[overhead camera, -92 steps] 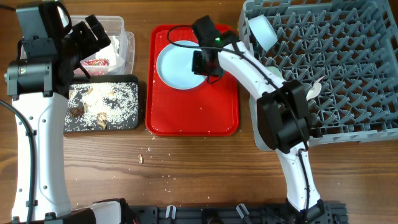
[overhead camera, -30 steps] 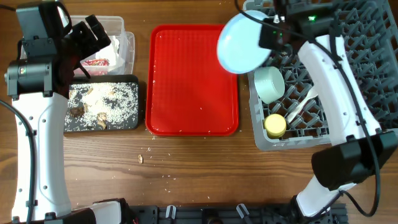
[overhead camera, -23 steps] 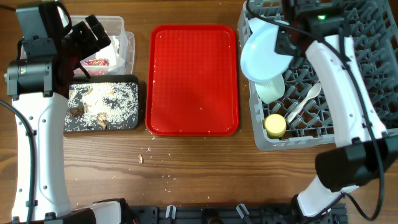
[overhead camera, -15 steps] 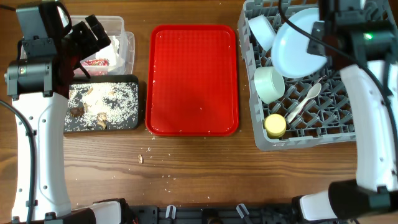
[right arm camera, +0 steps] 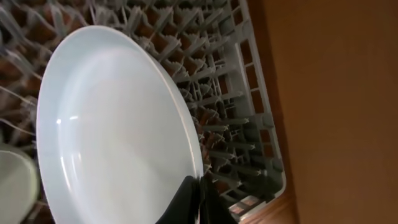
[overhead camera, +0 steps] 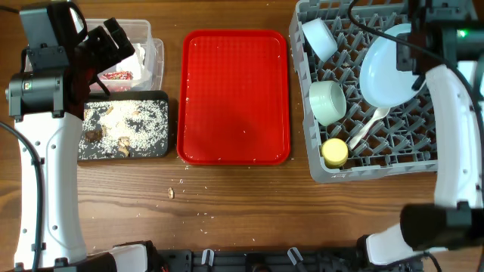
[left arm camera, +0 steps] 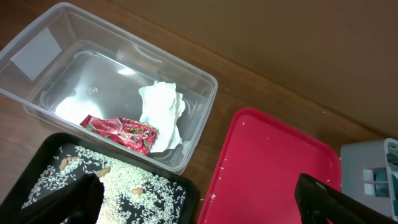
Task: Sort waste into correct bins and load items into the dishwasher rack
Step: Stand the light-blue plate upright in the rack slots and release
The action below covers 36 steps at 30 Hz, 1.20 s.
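Observation:
My right gripper [overhead camera: 414, 63] is shut on the rim of the round pale-blue plate [overhead camera: 387, 72] and holds it tilted over the right part of the grey dishwasher rack [overhead camera: 378, 171]. In the right wrist view the fingers [right arm camera: 199, 198] pinch the plate [right arm camera: 112, 124] above the rack's pegs [right arm camera: 239, 106]. Two pale bowls [overhead camera: 318, 38] [overhead camera: 327, 102], a yellow cup [overhead camera: 334, 151] and a white spoon [overhead camera: 370, 125] sit in the rack. My left gripper [overhead camera: 113, 39] is open and empty above the clear tub [overhead camera: 153, 54], which holds the napkin [left arm camera: 160, 112] and the red wrapper [left arm camera: 121, 132].
The black tray [overhead camera: 165, 125] in front of the tub holds rice and brown scraps [overhead camera: 121, 121]. The flat red serving tray [overhead camera: 234, 98] lies bare between the bins and the rack. A few crumbs [overhead camera: 172, 192] lie on the wooden table near its front.
My right arm lifted the plate off the red tray and carried it right, over the rack, past the bowls. The left arm has not moved.

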Each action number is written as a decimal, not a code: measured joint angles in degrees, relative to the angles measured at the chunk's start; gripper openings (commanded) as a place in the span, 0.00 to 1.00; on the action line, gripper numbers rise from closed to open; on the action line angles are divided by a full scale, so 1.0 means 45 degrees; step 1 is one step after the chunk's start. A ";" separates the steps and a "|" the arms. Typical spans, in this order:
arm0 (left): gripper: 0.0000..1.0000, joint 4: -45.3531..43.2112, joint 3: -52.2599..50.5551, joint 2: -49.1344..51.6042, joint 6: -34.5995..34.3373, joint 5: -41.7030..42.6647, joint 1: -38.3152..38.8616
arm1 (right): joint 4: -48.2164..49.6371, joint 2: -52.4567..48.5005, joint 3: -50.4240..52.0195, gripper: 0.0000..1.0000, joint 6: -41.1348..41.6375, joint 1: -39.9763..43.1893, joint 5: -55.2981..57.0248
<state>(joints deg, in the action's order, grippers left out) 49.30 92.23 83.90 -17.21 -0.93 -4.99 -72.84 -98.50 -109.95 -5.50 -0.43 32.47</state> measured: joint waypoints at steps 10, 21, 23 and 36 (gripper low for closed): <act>1.00 0.0000 0.0000 0.0000 0.0000 0.0000 0.0000 | 0.0714 -0.1603 0.0000 0.04 -0.2341 0.0058 0.0738; 1.00 0.0000 0.0000 0.0000 0.0000 0.0000 0.0000 | 0.1010 -0.2662 0.0000 1.00 -0.2973 0.0058 -0.0782; 1.00 0.0000 0.0000 0.0000 0.0000 0.0000 0.0000 | 0.1088 -0.2681 0.0000 1.00 -0.2948 0.0058 -0.1753; 1.00 0.0000 0.0000 0.0000 0.0000 0.0000 0.0000 | 0.0996 -0.1282 0.0000 1.00 -0.2841 0.0058 -0.7368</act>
<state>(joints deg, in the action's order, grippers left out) 49.30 92.23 83.90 -17.21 -0.93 -4.99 -68.36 -104.27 -109.95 -18.28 -0.16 -0.69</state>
